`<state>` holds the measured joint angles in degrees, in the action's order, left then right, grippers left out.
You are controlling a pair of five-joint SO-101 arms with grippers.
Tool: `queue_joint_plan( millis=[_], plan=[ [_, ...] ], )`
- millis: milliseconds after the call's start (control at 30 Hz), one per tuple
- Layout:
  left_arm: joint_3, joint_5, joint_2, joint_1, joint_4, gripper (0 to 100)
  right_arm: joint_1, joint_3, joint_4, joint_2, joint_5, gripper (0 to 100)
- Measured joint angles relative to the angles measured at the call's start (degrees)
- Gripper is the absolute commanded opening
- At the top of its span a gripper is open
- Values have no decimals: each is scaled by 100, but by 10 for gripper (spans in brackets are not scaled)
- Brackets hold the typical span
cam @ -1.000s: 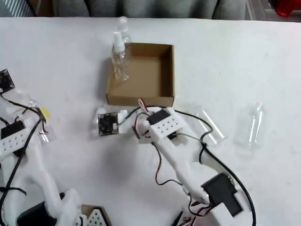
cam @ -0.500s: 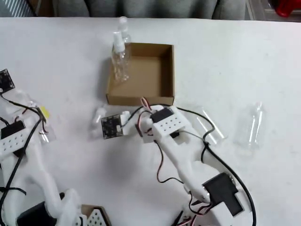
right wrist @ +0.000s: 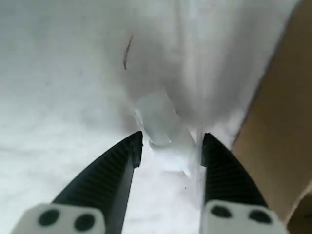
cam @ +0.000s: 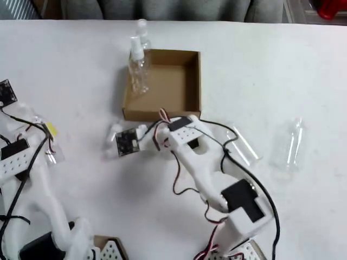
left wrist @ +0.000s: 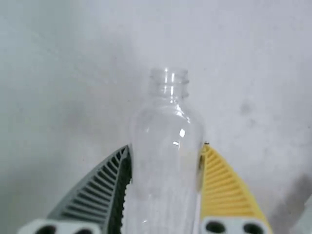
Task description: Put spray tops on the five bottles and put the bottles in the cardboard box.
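My right arm has drawn in toward the cardboard box [cam: 161, 115] at the centre of the high view, so my right gripper [right wrist: 169, 146] now straddles the spray top [right wrist: 158, 122], part-open and ready to pinch. My left gripper [left wrist: 165, 150], at lower left, clamps the uncapped bottle [left wrist: 165, 117].

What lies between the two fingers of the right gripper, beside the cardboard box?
A clear spray top lies between the fingers of the right gripper, beside the cardboard box; the right wrist view shows it.
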<state>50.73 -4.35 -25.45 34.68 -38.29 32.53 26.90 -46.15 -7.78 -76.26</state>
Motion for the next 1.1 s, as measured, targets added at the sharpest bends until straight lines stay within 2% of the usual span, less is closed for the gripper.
queue_joint_plan(
  millis=[67,333,667,833,1100],
  plan=[
    [0,0,0,0,0,57,-9,-114,0,-123,0,13],
    [0,0,0,0,0,57,-105,-255,-149,-211,0,16],
    [18,0,0,0,0,57,-176,-237,-1837,703,-9,16],
    [18,0,0,0,0,57,-492,202,-2154,1398,-9,16],
    [18,0,0,0,0,55,-1222,1415,-2022,2523,0,16]
  ],
)
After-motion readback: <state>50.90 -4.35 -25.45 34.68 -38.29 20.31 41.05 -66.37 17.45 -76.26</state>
